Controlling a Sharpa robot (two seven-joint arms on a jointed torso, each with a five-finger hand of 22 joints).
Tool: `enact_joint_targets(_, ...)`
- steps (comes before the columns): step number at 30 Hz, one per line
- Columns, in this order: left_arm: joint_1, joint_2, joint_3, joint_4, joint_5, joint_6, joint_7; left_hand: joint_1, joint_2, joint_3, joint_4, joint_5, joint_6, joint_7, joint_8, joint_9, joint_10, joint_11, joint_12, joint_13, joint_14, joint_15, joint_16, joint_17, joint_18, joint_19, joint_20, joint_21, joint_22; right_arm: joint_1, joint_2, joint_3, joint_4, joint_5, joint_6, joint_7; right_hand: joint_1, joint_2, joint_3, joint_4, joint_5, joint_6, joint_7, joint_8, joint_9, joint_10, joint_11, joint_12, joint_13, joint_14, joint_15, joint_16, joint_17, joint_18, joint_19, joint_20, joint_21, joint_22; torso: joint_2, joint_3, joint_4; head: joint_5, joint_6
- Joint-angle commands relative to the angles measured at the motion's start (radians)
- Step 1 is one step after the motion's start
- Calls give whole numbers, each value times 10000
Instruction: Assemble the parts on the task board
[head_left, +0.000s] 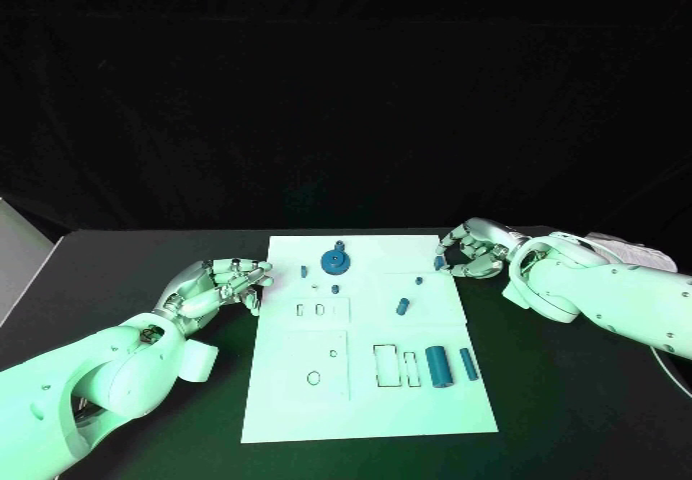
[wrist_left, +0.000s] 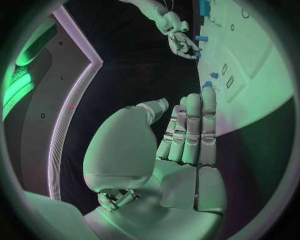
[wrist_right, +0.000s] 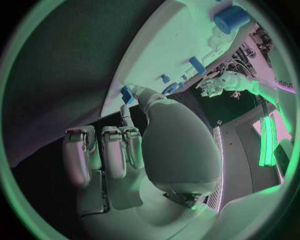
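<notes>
The white task board (head_left: 361, 400) lies in the middle of the black table. On it are a round blue part (head_left: 335, 263), small blue pegs (head_left: 319, 288), a short blue piece (head_left: 404, 305), and two blue cylinders (head_left: 438, 366) at its right side. My right hand (head_left: 473, 252) hovers at the board's far right edge and pinches a small blue part (head_left: 438, 263) between thumb and finger; the same part (wrist_right: 127, 94) shows at its fingertips in the right wrist view. My left hand (head_left: 224, 285) is at the board's left edge with straight fingers (wrist_left: 190, 130), holding nothing.
Empty outlined slots (head_left: 387, 365) and small holes (head_left: 315, 378) mark the near half of the board. Black table (head_left: 577, 400) surrounds the board on all sides. My right hand (wrist_left: 181, 42) also appears in the left wrist view, over the board's far edge.
</notes>
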Motion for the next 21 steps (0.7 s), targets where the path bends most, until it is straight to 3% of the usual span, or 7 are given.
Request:
enact_joint_targets(1, -5, 17, 6, 28, -66, 71, 43, -84, -41, 6, -52, 26, 6, -72, 11, 13, 54, -24, 67, 14, 57, 2, 51, 16, 75, 34, -31, 62, 17, -7, 33, 4, -32, -175, 185, -84, 3, 101, 20, 39, 36, 84, -11, 49, 14, 870, -26, 40, 2473, 932, -35, 48, 2102, -148, 950, -24, 35, 2375, -4, -9, 10, -16, -10)
enact_joint_targets(21, -5, -3, 7, 29, -63, 73, 61, -88, -42, 8, -56, 26, 4, -71, 9, 14, 47, -23, 69, 18, 65, 1, 62, 21, 74, 38, -34, 80, 25, -74, 203, 4, -231, -261, 350, -188, -63, 204, 117, 124, 72, 195, -36, 112, 27, 903, -48, 75, 2503, 936, -61, 52, 2116, -152, 957, -46, 51, 2392, -9, -17, 17, -36, -71)
